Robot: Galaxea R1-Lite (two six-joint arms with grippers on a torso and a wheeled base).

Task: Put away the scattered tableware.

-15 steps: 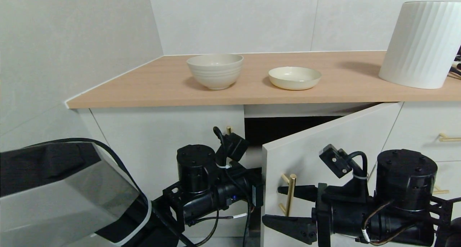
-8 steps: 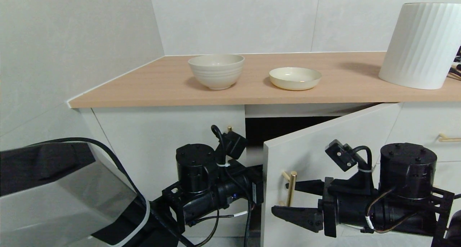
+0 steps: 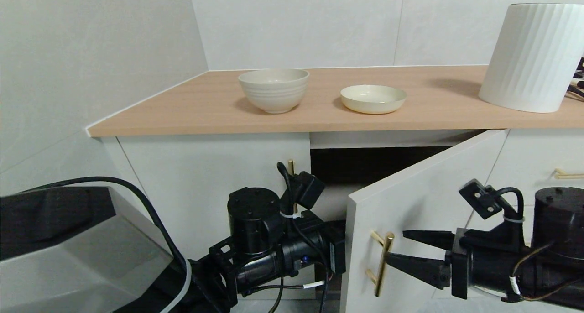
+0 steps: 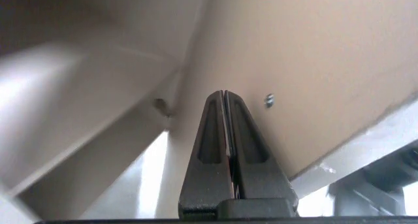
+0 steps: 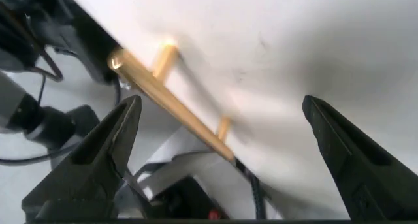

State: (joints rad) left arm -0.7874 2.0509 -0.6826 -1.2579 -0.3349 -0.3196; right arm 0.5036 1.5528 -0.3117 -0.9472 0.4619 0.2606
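Nearest you, the right gripper (image 3: 395, 245) (image 5: 215, 113) sits in front of the half-open white cabinet door (image 3: 424, 185), level with its lower part. Its fingers are spread wide and hold nothing. Their tips lie just beside the slim vertical brass bar handle (image 3: 382, 263) (image 5: 170, 103) on that door, one on each side of the bar in the right wrist view. You cannot tell from here whether the lower tip touches the bar.

At the door's free edge, the left gripper (image 4: 223, 100) is pushed into the gap behind the door. Its fingers are pressed flat together with nothing between them, close to the door's inner face.

Behind the door, the cabinet opening is dark. Above the door runs the light wooden counter (image 3: 191, 112). On it, above the door's free edge, stands the shallow cream dish (image 3: 373, 98). The cream ribbed bowl (image 3: 273, 89) stands upright farther out past that edge, apart from the dish. Over the door's hinge side stands a tall white ribbed container (image 3: 531, 57).
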